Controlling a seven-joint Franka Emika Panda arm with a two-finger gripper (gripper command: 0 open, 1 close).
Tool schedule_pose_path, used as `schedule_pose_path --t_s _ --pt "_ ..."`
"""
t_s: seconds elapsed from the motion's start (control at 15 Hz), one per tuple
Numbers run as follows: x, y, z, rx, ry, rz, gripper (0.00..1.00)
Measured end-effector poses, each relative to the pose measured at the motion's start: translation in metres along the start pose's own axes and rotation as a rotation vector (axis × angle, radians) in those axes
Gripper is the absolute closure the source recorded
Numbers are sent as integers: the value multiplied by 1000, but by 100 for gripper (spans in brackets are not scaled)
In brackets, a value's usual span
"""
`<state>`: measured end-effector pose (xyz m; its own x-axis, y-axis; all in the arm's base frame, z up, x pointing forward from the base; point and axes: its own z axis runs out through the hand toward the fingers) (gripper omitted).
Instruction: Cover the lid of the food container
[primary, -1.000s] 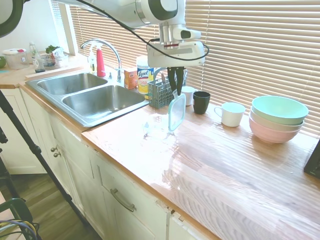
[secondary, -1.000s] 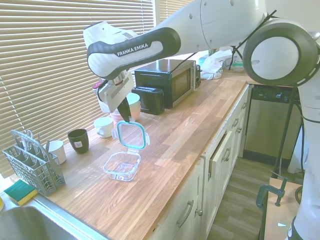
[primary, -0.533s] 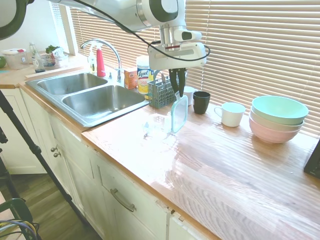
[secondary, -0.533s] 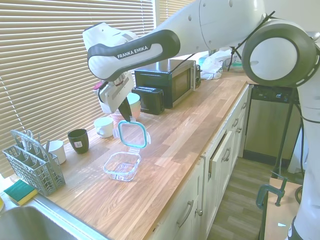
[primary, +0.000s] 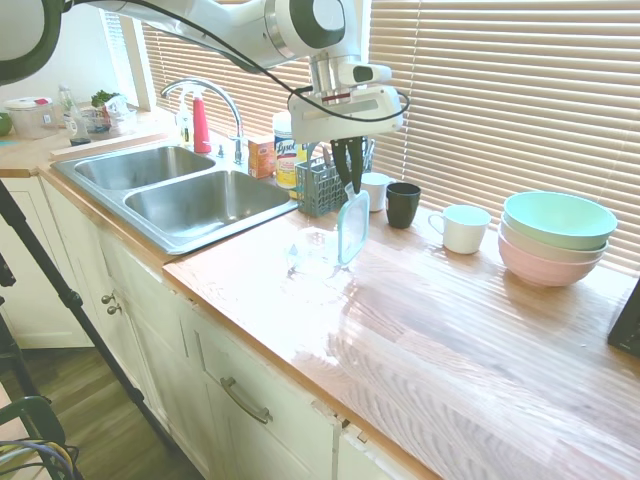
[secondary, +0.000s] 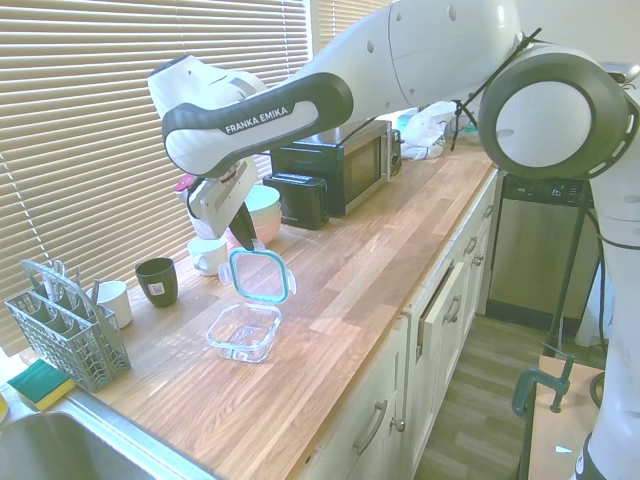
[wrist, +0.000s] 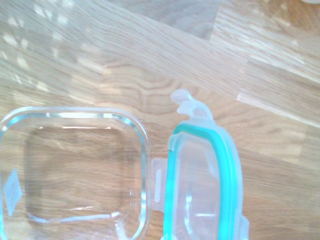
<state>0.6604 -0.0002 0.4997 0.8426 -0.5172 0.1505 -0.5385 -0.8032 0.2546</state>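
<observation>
Wooden counter (secondary: 330, 290) bears mugs (primary: 465, 228), bowls (primary: 557, 235) nearby.

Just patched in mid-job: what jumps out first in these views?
The gripper hangs over the wooden counter, fingers shut on the lid, which dangles on edge. The food container sits open on the counter just below it. Stacked mint and pink bowls stand near the blinds.

Sunlight comes through closed blinds (primary: 500, 90) onto a long wooden worktop (primary: 450, 330). Cream cabinets (primary: 240, 400) sit below, a steel double sink (primary: 175, 190) at one end.
</observation>
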Motion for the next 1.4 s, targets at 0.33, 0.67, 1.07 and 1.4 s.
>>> schedule_pose_path --t_s 0.33,0.67,1.07,1.4 --pt "-14 -23 -5 -10 15 -9 100" --pt "-46 -65 -3 -41 32 -23 100" --pt "-90 -123 34 -98 28 -52 100" --pt "-118 -156 66 -148 40 -63 100"
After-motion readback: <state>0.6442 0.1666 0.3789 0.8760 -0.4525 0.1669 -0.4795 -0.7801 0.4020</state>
